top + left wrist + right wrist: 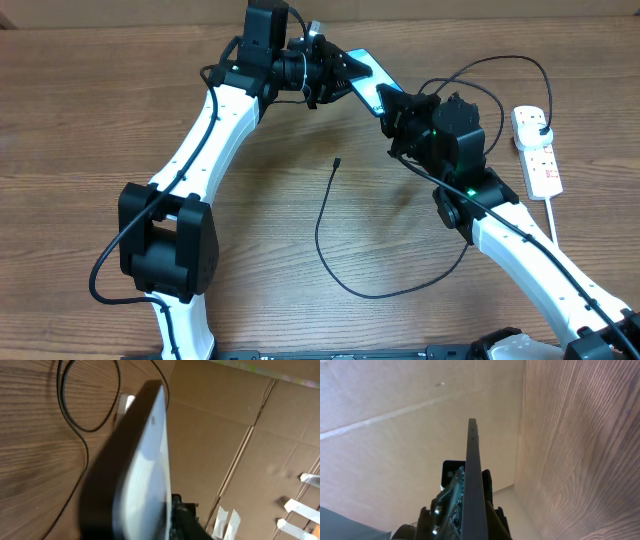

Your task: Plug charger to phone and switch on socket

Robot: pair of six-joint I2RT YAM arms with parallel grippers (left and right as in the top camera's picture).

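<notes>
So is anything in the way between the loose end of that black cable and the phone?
Nothing lies on the table between the tip of the charger and the phone. But the left gripper and right gripper sit at the phone's two ends, possibly covering its port.

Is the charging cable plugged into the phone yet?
Not plugged in. The tip of the charger lies loose on the table, well apart from the phone.
</notes>
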